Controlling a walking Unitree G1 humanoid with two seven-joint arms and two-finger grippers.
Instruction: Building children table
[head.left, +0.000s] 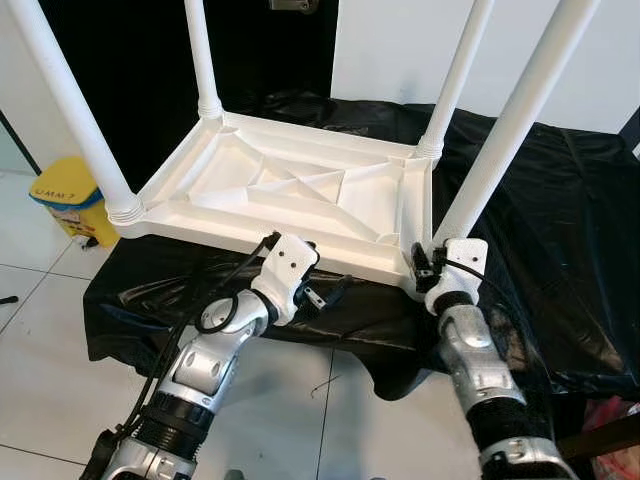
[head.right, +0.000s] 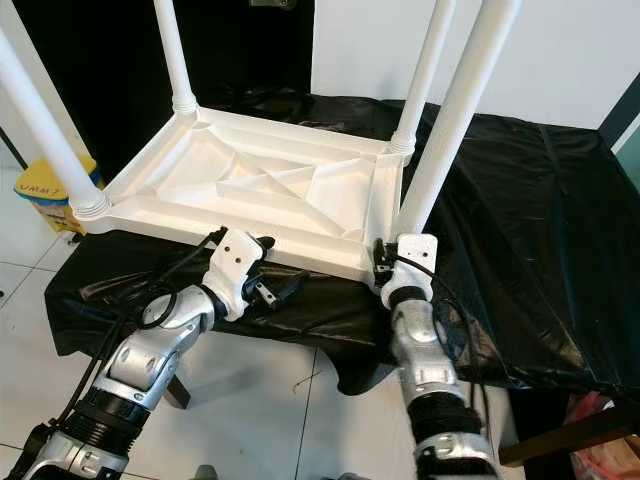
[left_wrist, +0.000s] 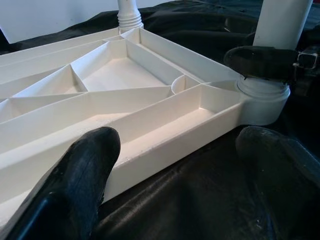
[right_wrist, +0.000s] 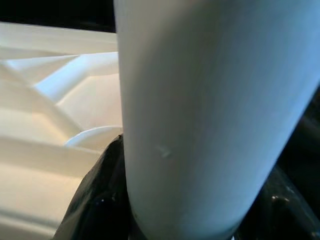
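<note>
A white plastic children's table (head.left: 290, 190) lies upside down on a black-draped surface (head.left: 570, 220), its four legs pointing up. My right gripper (head.left: 428, 265) is shut on the base of the near right leg (head.left: 500, 150), where that leg meets the corner socket. In the right wrist view the leg (right_wrist: 210, 115) stands between both black fingers (right_wrist: 97, 200). My left gripper (head.left: 325, 292) is open at the table's near rim (left_wrist: 165, 150), left of that corner. One of its fingers (left_wrist: 75, 185) is over the rim and the other is over the cloth, holding nothing.
A yellow bin (head.left: 70, 198) stands on the tiled floor (head.left: 40, 350) at the left. The black cloth hangs over the near edge in front of me. A red bag (head.left: 612, 415) lies low at the right, and a white wall (head.left: 400, 50) is behind.
</note>
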